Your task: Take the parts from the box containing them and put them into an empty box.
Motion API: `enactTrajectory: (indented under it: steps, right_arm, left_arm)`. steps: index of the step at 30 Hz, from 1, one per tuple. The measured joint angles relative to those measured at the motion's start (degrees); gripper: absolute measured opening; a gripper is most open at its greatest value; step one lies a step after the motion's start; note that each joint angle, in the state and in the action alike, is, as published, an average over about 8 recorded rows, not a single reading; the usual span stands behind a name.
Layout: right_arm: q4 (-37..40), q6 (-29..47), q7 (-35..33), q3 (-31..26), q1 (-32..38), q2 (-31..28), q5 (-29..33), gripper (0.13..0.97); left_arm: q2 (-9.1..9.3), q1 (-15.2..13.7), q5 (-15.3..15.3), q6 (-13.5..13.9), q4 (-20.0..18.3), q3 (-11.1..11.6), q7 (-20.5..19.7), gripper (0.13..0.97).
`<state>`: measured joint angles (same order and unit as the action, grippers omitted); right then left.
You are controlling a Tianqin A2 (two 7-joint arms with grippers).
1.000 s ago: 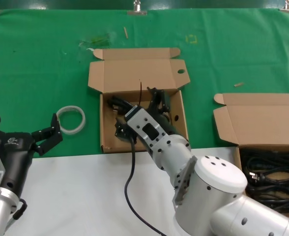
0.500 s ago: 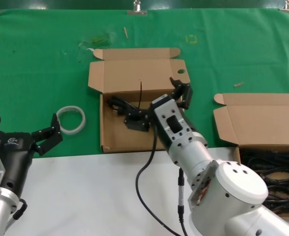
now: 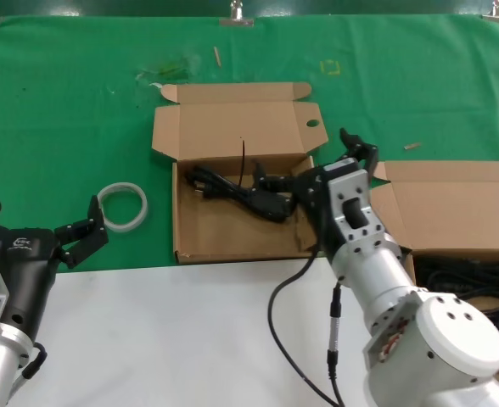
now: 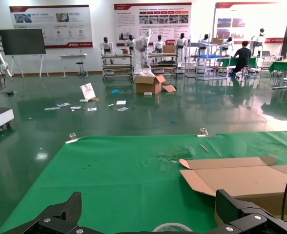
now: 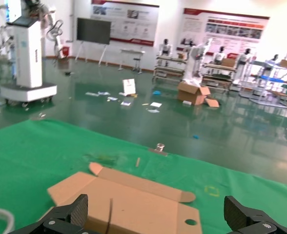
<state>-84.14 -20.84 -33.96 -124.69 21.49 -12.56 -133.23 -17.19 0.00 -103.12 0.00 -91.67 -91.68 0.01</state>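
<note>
The empty box (image 3: 194, 237), whose lid tab has a round hole (image 3: 312, 123), lies in the middle with one black power cord (image 3: 232, 191) loose inside it. My right gripper (image 3: 317, 170) hovers open over that box's right wall, nothing between its fingers; its wrist view faces the lid (image 5: 133, 200). The box containing the parts (image 3: 453, 212) stands at the right, with more black cords (image 3: 470, 305) in it behind my right arm. My left gripper (image 3: 37, 222) waits open at the near left.
A white tape ring (image 3: 122, 206) lies on the green cloth (image 3: 63, 110) left of the middle box, just ahead of my left gripper (image 4: 150, 204). A white surface (image 3: 148, 339) covers the near side. Small scraps lie at the far edge.
My right gripper has let go of the cord, risen out of the middle box and swung right toward the other box. The cord now lies in the middle box. The left arm has not moved.
</note>
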Motion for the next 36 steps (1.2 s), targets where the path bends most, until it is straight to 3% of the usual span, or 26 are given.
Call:
enactTrajectory:
  steps: [36]
  right_arm:
    - [-6.53, 18.07, 29.44, 28.62, -18.63, 0.04, 26.09, 0.966]
  left_arm:
    - [0.0, 0.0, -0.01, 0.0, 0.0, 0.0, -0.02, 0.966]
